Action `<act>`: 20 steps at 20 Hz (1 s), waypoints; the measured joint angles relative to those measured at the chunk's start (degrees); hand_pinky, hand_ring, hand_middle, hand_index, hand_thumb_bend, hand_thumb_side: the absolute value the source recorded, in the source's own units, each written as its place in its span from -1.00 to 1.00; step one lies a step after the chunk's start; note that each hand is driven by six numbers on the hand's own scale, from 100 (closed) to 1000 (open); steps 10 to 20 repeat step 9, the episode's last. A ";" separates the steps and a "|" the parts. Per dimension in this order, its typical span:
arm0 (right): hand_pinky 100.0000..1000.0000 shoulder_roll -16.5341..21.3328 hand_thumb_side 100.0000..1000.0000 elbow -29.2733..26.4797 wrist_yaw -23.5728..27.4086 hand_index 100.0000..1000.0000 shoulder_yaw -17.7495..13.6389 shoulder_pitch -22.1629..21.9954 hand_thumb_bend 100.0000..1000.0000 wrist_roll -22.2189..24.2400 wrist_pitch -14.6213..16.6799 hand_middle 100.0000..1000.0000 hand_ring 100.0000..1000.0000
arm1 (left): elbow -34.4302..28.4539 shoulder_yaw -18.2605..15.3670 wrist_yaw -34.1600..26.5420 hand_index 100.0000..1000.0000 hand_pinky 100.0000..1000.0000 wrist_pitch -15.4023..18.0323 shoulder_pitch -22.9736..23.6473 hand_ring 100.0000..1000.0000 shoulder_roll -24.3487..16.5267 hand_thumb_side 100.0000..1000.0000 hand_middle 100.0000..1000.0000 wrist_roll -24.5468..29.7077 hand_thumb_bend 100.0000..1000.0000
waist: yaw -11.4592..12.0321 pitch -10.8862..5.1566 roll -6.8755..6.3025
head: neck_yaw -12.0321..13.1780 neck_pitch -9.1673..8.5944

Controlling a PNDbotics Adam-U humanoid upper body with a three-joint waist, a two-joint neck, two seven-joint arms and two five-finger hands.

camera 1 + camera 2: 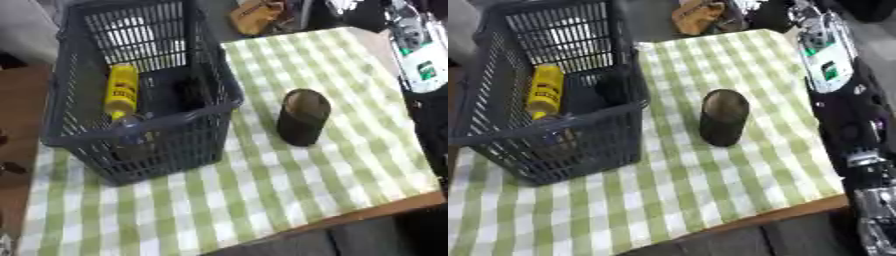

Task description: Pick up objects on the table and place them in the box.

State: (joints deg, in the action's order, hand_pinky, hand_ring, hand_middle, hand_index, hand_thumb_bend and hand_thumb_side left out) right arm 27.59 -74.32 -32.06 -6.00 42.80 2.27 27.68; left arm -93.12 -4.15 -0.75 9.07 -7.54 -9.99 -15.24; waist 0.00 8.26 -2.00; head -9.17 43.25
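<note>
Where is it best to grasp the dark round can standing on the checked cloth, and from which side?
Probably around the middle of the dark round cylindrical can, coming from the right. It stands upright with its rounded wall exposed, the dark plastic mesh basket blocks its left, and the robot's right arm is beside it.

No lettering can be read anywhere. The yellow bottle [121, 91], lying inside the dark plastic basket [219, 107], carries a dark band of print along its side, too blurred to make out. To the right of the basket, beyond the green-checked cloth [262, 190], a white panel [826, 65] on the robot's arm bears a green patch and small dark marks, likewise illegible.
</note>
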 measured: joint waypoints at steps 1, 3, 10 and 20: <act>0.31 0.00 0.21 -0.10 0.11 0.70 -0.05 0.00 -0.50 0.14 -0.15 0.42 0.38 | 0.00 0.00 -0.01 0.46 -0.39 0.03 0.00 0.56 0.00 0.78 0.43 -0.09 -0.37 | 0.00 0.00 0.00 | 0.01 0.00; 0.31 0.00 0.21 -0.17 0.26 0.70 -0.16 -0.03 -0.50 0.38 -0.39 0.42 0.38 | 0.00 0.00 -0.02 0.46 -0.39 0.07 0.00 0.55 0.00 0.78 0.43 -0.31 -0.38 | 0.01 0.00 0.00 | 0.01 -0.01; 0.31 0.00 0.22 -0.23 0.58 0.69 -0.31 -0.45 -0.51 1.09 -0.70 0.42 0.38 | 0.00 0.00 -0.19 0.46 -0.39 0.06 0.00 0.54 0.00 0.76 0.42 -0.94 -0.38 | -0.04 0.00 0.00 | 0.00 -0.01; 0.31 0.00 0.22 -0.23 0.58 0.69 -0.31 -0.45 -0.51 1.09 -0.70 0.42 0.38 | 0.00 0.00 -0.19 0.46 -0.39 0.06 0.00 0.54 0.00 0.76 0.42 -0.94 -0.38 | -0.04 0.00 0.00 | 0.00 -0.01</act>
